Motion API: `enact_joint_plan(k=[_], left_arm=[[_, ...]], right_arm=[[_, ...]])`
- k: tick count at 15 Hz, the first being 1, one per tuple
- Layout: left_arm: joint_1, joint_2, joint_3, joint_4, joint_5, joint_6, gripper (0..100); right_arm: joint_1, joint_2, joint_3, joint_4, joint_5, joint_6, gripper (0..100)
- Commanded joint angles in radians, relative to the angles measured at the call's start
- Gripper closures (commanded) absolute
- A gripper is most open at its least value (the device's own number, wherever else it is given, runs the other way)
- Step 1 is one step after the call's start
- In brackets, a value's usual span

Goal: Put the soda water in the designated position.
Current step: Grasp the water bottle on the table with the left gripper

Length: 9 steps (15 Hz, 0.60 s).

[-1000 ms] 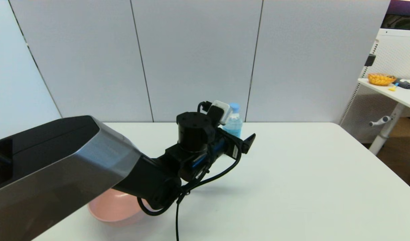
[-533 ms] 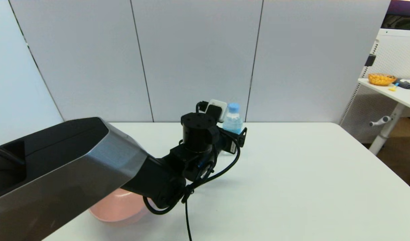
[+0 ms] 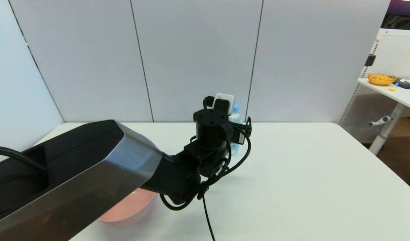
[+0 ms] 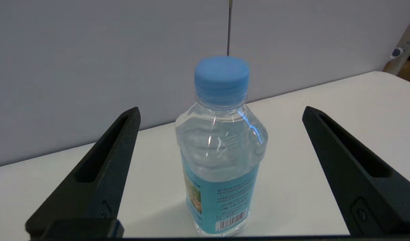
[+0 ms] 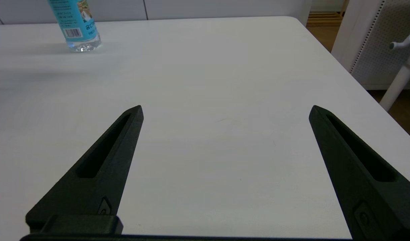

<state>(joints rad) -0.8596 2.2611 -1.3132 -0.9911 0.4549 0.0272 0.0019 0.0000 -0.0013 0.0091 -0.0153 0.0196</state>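
The soda water (image 4: 221, 160), a small clear bottle with a light blue cap and blue label, stands upright on the white table near its far edge. My left gripper (image 4: 221, 111) is open, one finger on each side of the bottle and neither touching it. In the head view the left wrist hides most of the soda water (image 3: 236, 109), and only one fingertip of the left gripper (image 3: 248, 122) shows. My right gripper (image 5: 225, 107) hangs open over bare table, with the soda water (image 5: 78, 31) far off. Nothing marks the designated position on the tabletop.
A pink bowl (image 3: 131, 207) sits at the front left, partly under my left arm. Grey wall panels rise just behind the table's (image 3: 309, 174) far edge. A side table with an orange bowl (image 3: 381, 79) stands off to the right.
My left arm has reached farther forward and turned toward the bottle, bringing its fingers to either side of it. The bottle has stayed where it was.
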Motion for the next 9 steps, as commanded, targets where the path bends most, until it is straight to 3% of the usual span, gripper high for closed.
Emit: enact_joint_plan(k=[1,9], left_arm=[[-0.030,0.045,-0.041,-0.006,0.093,-0.001,0],[-0.032,0.133,-0.093,-0.011,0.099,-0.035,0]], right_arm=[[0.000,0.000,0.000,0.000,0.000,0.000,0],[0.001,0.000,0.001,0.000,0.000,-0.003,0]])
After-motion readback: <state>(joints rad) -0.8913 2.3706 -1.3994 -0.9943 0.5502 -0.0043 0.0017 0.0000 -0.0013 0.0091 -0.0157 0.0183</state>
